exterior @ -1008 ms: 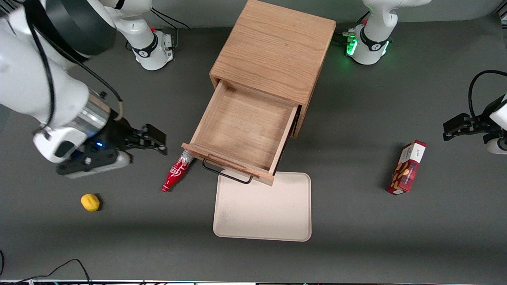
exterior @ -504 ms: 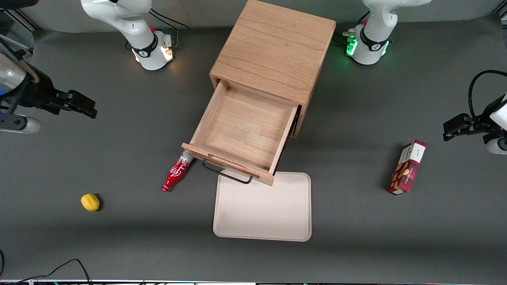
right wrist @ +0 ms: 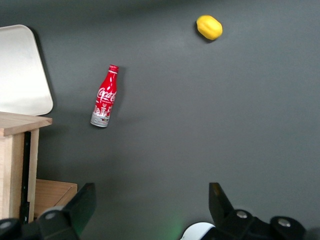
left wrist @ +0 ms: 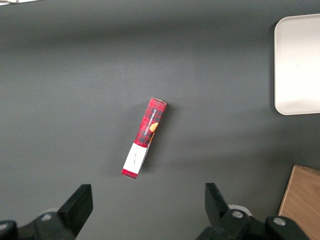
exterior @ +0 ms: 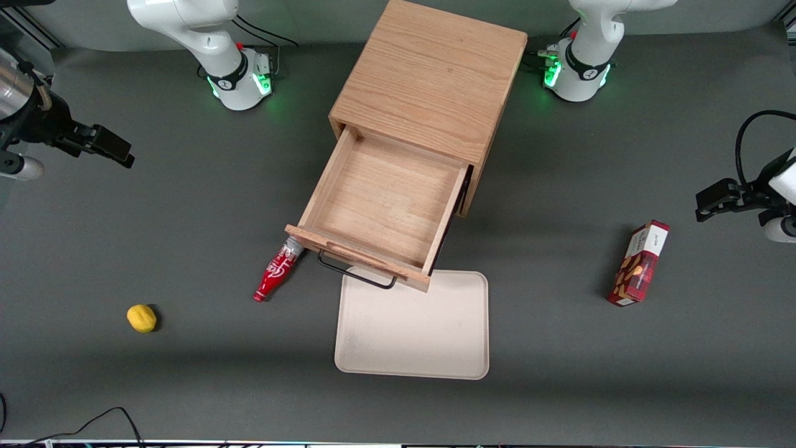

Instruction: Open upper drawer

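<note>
Toward the working arm's end, the hand [exterior: 115,149] hangs spread; upper drawer [exterior: 382,205] open.

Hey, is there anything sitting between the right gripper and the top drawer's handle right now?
Nothing visible does. The gripper hangs open above bare table toward the working arm's end, well apart from the upper drawer, which is already pulled out. The red bottle lies beside the drawer's front corner, close to the black handle, off the straight line.

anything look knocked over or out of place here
The red bottle lies on its side on the table, base tucked beside the corner of the open upper drawer. The gripper, open, hangs at the working arm's end of the table.
</note>
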